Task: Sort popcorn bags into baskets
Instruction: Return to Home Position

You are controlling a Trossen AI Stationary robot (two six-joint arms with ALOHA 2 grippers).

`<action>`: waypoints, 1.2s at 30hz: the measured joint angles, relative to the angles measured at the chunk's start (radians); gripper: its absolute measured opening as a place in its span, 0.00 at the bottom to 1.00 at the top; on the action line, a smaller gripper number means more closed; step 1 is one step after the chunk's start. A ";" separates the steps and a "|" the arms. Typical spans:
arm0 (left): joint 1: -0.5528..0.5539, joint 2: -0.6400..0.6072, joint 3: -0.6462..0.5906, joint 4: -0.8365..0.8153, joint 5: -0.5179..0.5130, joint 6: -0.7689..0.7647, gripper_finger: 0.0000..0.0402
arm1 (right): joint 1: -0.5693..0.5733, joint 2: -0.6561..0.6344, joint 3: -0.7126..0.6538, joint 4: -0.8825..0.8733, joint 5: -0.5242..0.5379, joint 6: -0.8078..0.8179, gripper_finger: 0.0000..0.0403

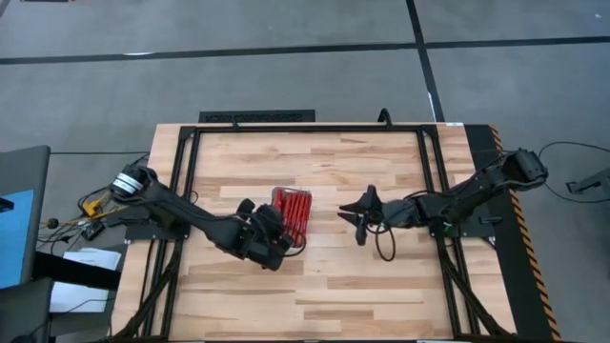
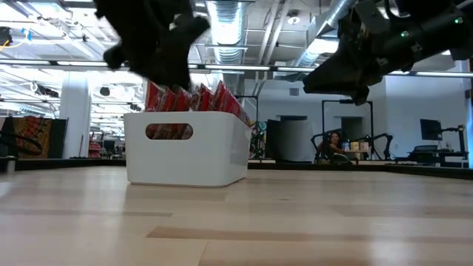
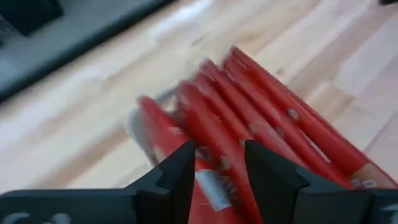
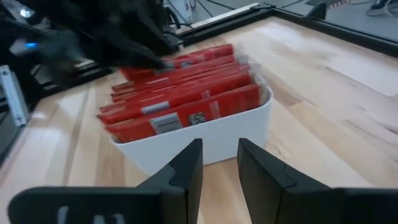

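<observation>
Left claw (image 3: 217,152) over bin (image 2: 214,159) of bags (image 4: 186,93), part open, seemingly empty. Right claw (image 4: 219,149) clear beside, open, empty.

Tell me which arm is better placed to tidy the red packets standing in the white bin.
Likely left. The left hand hovers open over the flat red popcorn packets in the white rectangular plastic bin. The right hand hangs open off to the bin's side, farther away.
</observation>
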 joint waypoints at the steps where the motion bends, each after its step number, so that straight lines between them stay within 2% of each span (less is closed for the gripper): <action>1: -0.005 -0.014 0.008 -0.023 -0.014 0.013 0.32 | -0.008 0.006 0.000 0.002 0.000 -0.009 0.31; 4: -0.024 -0.060 0.012 -0.119 -0.074 0.004 0.32 | -0.037 0.050 -0.001 0.005 -0.001 -0.015 0.30; 6: -0.039 -0.090 0.001 -0.227 -0.112 -0.087 0.32 | -0.056 0.100 0.000 0.060 -0.019 -0.013 0.30; 10: -0.077 -0.105 -0.072 -0.435 -0.076 -0.349 0.32 | -0.090 0.242 0.000 0.222 -0.118 -0.011 0.30; 12: -0.097 -0.106 -0.128 -0.459 -0.046 -0.437 0.32 | -0.101 0.318 0.000 0.331 -0.155 -0.012 0.30; 16: -0.104 -0.105 -0.279 -0.268 0.042 -0.465 0.32 | -0.140 0.457 0.020 0.470 -0.229 -0.011 0.29; 21: -0.098 -0.105 -0.424 0.040 0.068 -0.397 0.32 | -0.169 0.581 0.098 0.486 -0.277 -0.011 0.29; 28: -0.078 -0.105 -0.471 0.234 0.068 -0.296 0.32 | -0.181 0.686 0.208 0.486 -0.351 -0.064 0.29; 36: -0.072 -0.095 -0.472 0.378 0.074 -0.167 0.32 | -0.208 0.666 0.207 0.421 -0.380 -0.071 0.29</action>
